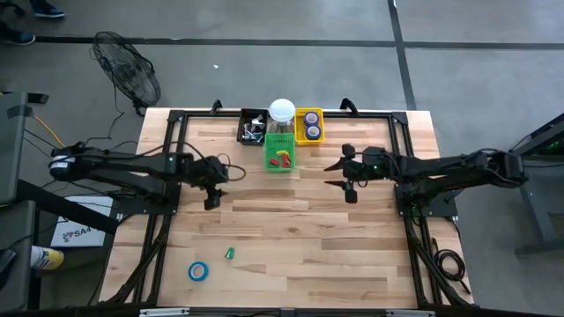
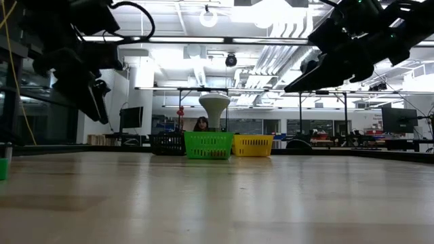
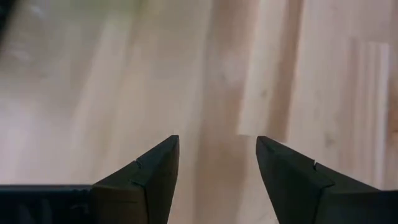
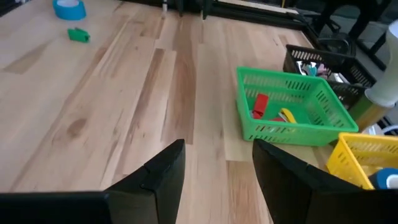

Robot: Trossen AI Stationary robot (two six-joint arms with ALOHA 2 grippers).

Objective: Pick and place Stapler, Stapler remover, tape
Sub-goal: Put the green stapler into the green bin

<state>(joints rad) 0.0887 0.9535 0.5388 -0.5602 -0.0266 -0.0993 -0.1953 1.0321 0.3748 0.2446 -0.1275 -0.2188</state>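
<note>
Wooden worktop [image 1: 291, 229] carries three baskets at its far edge: black [image 1: 253, 126], green [image 1: 280, 152], yellow [image 1: 309, 126]. My left hand [image 1: 211, 187] and right hand [image 1: 342, 176] hover mid-table, both open and empty. One blue tape roll [image 1: 198, 271] lies near the front left, a small green stapler remover [image 1: 229, 254] just beside it.

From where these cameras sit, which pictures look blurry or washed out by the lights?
Low view: the ceiling lights glare white, both arms show as dark shapes, and the near table is soft. Left wrist view: the wood is blurred, only the fingers are crisp. Right wrist view: the green basket is fairly sharp. High view: even light, no strong glare.
</note>
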